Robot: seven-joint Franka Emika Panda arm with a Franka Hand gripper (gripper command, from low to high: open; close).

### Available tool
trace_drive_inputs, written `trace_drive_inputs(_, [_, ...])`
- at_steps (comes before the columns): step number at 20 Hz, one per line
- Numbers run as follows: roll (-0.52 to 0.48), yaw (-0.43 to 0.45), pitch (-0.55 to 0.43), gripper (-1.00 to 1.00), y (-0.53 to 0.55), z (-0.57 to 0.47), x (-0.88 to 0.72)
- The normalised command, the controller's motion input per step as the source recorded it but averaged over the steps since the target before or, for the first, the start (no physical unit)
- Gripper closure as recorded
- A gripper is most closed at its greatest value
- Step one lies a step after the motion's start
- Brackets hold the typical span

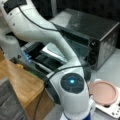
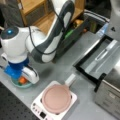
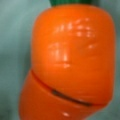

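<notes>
At the right of a front view sits the toaster oven (image 2: 110, 87), door down; bottom centre, a pink pan (image 2: 56, 98) on a white hotplate (image 2: 37, 106). Lower left, the gripper (image 2: 21, 80) is over a toy carrot (image 3: 72, 62) in a teal dish (image 2: 15, 83); claw state: cannot tell

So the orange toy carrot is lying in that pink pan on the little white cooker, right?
Not quite. The orange toy carrot lies in a pale green dish under the gripper, at a front view's left. The pink pan on the little white cooker holds nothing; the wrist view shows the carrot against the green surface.
</notes>
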Motion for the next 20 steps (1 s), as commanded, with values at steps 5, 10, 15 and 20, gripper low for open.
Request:
trace_drive_inputs(5, [0.063,-0.008,-0.050,1.00,0.05,-0.26,-0.15])
trace_drive_inputs(10, [0.020,-0.031,0.027,1.00,0.08,-0.29,-0.11])
trace_drive_inputs(15, [0.006,-0.045,-0.012,1.00,0.06,-0.12,-0.03])
trace_drive_inputs(20, [-0.003,-0.045,-0.050,1.00,0.07,-0.07,0.04])
